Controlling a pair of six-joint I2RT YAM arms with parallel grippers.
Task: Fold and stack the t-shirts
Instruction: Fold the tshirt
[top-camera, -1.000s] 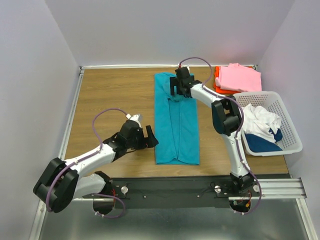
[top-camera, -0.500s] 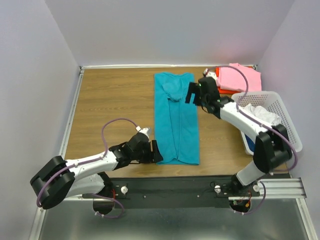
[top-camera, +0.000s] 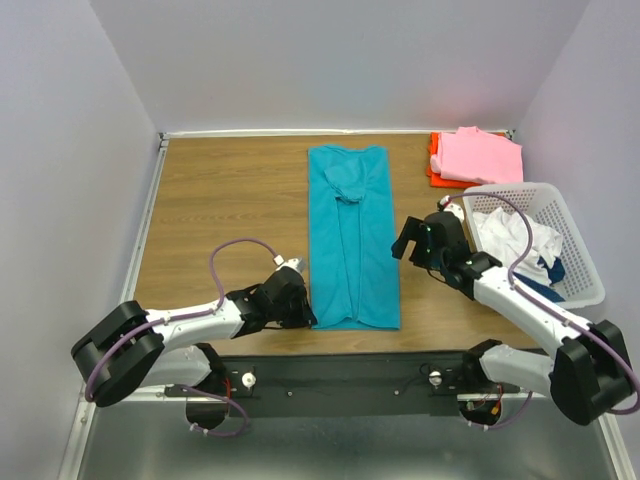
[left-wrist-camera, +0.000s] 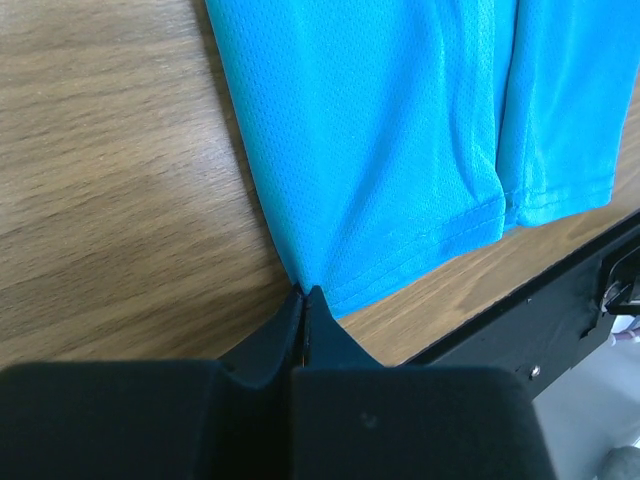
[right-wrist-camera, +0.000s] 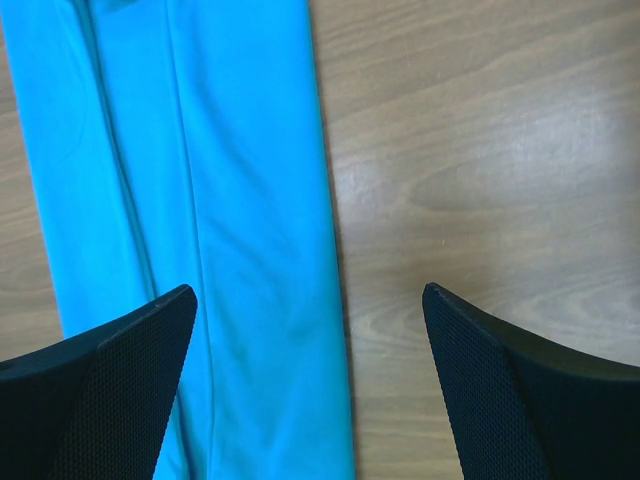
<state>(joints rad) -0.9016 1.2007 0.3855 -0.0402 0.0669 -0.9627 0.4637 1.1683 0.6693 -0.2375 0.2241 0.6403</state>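
One teal t-shirt (top-camera: 350, 240) lies flat in the middle of the wooden tabletop (top-camera: 230, 200). It is folded into a long narrow strip running from 12 o'clock down to 6 o'clock, collar end far and hem end near. A sleeve is tucked over its top.

There are two arms, one pincer each. The left pincer (top-camera: 303, 312) sits low at 7 o'clock, at the near-left corner of the strip. In the wrist view its tips (left-wrist-camera: 303, 300) are pressed together on the very corner of the hem, pinching the cloth, and soft creases fan out from that point. The right pincer (top-camera: 412, 240) hangs at 3 o'clock of the strip, over its right-hand edge. It is spread wide and holds nothing; its own camera shows that edge of the teal cloth running between the two fingers, with bare wood on the outer side (right-wrist-camera: 308, 295).

At 1 o'clock, in the far right corner, is a small pile of two: a pink t-shirt (top-camera: 480, 155) on top of an orange-red t-shirt (top-camera: 436, 165), only the rim of the lower one showing.

One white lattice basket (top-camera: 585, 290) stands at 3 o'clock by the right wall. Inside it a crumpled white t-shirt (top-camera: 510, 235) lies over a dark blue t-shirt (top-camera: 530, 285); how many pieces lie beneath I cannot tell.

That makes five shirt colours in view — one on the open wood, two piled, two in the basket.
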